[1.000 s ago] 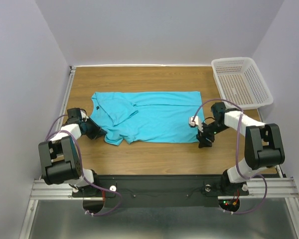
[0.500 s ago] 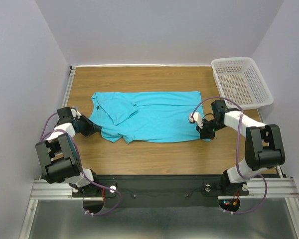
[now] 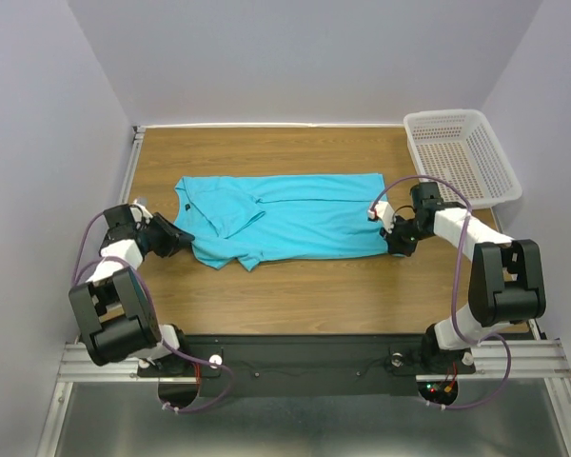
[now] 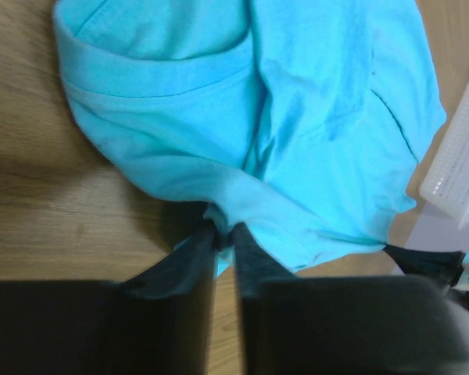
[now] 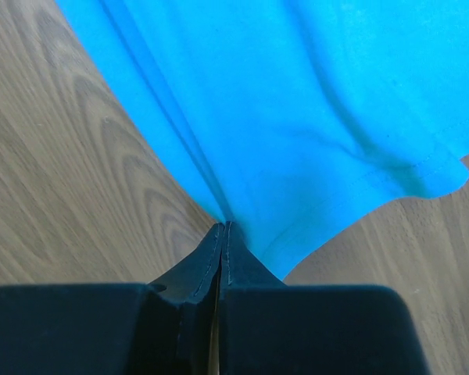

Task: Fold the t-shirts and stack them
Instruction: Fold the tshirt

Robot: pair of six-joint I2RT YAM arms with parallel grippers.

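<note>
Your left fingers pinch the turquoise t-shirt by its edge; your right fingers clamp its hem. A white basket sits at the wooden surface's far right corner.

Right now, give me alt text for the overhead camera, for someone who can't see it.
A turquoise t-shirt lies partly folded on a wooden table, pinched along its near edge by the left gripper at the collar end and the right gripper at the hem corner. A white basket sits at the far right corner.
</note>
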